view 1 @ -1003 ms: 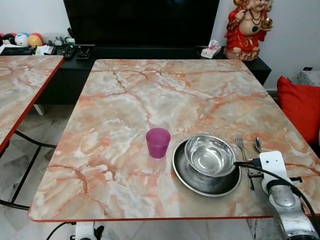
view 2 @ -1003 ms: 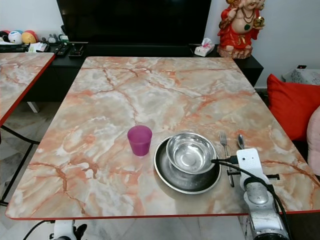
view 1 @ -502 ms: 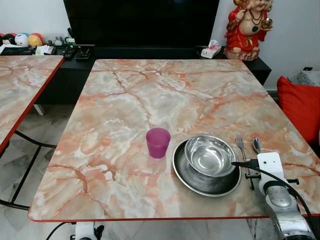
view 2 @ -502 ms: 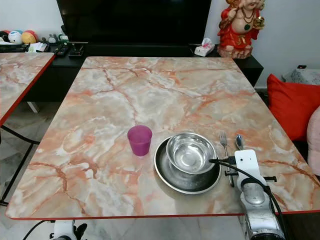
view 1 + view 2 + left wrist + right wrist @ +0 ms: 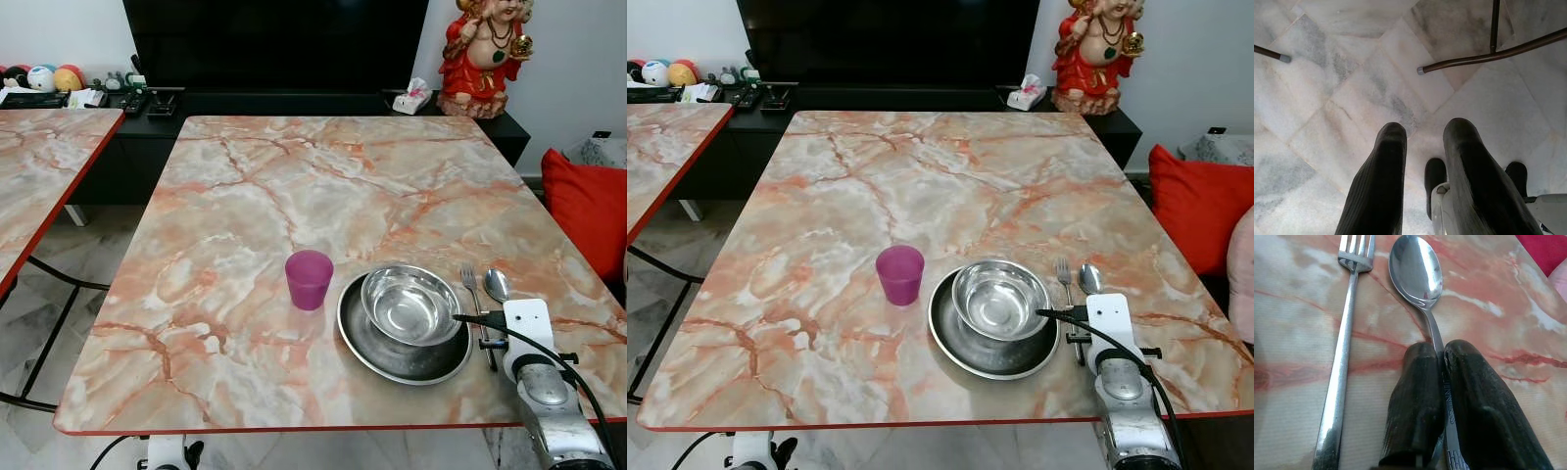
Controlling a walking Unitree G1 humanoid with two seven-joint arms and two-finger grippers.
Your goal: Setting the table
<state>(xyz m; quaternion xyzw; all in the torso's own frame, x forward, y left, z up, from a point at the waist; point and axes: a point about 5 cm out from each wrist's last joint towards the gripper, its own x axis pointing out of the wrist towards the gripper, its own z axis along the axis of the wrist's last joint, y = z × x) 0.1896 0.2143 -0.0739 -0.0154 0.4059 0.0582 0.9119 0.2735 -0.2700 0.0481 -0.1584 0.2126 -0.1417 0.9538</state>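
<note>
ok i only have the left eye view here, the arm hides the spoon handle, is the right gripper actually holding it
Observer: Yes. In the right wrist view the right gripper is shut on the spoon, with the handle pinched between its two fingers.
Operator: is the spoon lifted or down on the table
Observer: Down on the table. It is about level with the fork lying beside it on the table.
Operator: and the left gripper, where is it
Observer: The left gripper points down at the marble floor, fingers apart, holding nothing.
</note>
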